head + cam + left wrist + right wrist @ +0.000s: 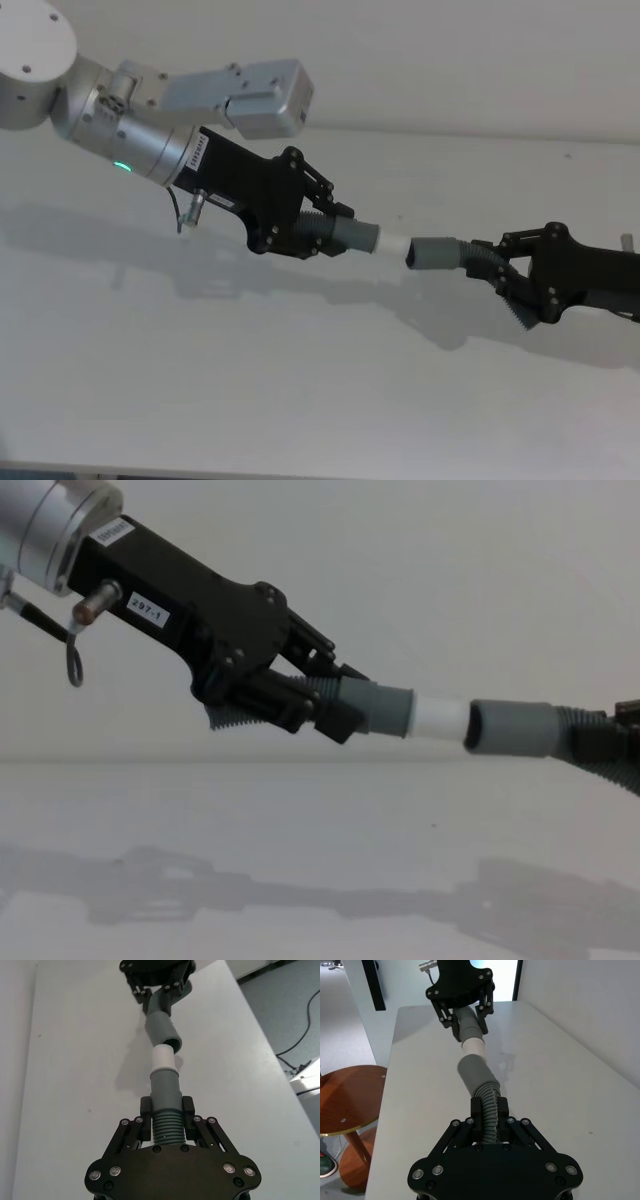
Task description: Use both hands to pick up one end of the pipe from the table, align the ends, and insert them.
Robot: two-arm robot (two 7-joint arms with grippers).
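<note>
Holding item one, the left tool (318,226) is clamped on the ribbed part of a dark-grey corrugated hose piece (322,229), raised above the white surface (300,400). This piece ends in a smooth grey cuff (357,237) with a narrower white tube (392,243) protruding.

Item two: a second corrugated hose piece (483,259), gripped around its ribs by the right tool (514,283), likewise off the surface. Its own open grey cuff (433,252) faces the white tube, mouth just beside the tube's tip; whether the two touch cannot be told. In the right wrist view the second cuff (475,1074) sits slightly off-line from the tube (473,1047).

Landmark: the white tube lies between both tools.
</note>
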